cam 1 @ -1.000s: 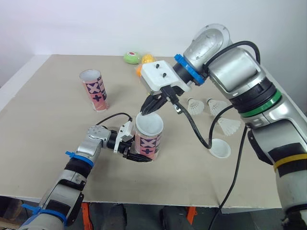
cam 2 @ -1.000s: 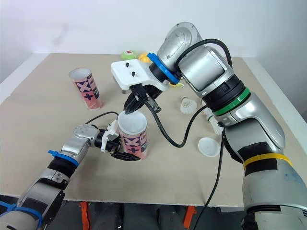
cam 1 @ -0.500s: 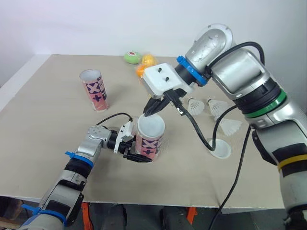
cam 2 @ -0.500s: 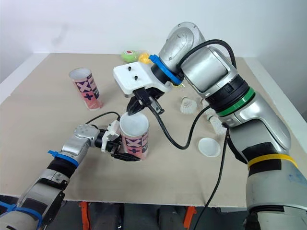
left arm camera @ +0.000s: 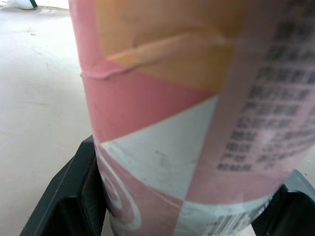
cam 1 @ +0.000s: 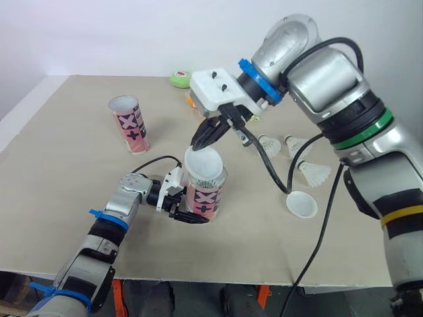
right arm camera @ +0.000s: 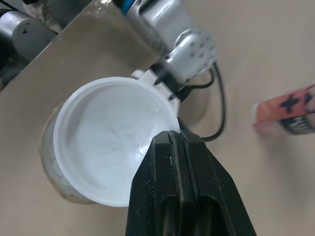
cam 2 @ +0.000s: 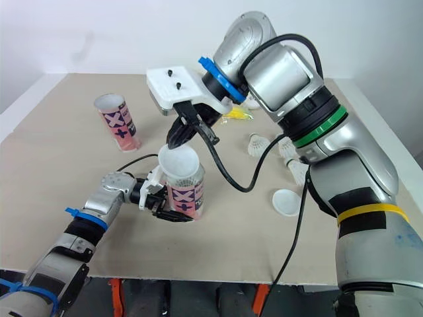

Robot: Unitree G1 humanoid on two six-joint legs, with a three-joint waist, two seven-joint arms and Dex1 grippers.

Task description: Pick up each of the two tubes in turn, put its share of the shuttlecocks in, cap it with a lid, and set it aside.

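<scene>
**Me:** My left gripper (cam 1: 192,210) is clamped around the tube (cam 1: 203,197), which stands on the worktop (cam 1: 66,172) near the front edge, as it did half a second ago.

**Partner:** And the second tube (cam 1: 130,125)?

**Me:** Standing well apart, farther back on my left, unmoved.

**Partner:** So what changed?

**Me:** The lid (cam 1: 203,162). It lay flat on the tube's mouth, and now it tilts above it. My right gripper (cam 1: 200,142), fingers pinched together on its rim, has risen.

**Partner:** Does its low edge touch the tube?

**Me:** I cannot tell. It also hides the mouth, so I cannot see what is inside. On the right, three shuttlecocks (cam 1: 316,174) lie loose, with a spare lid (cam 1: 302,205) just in front of them.
</scene>
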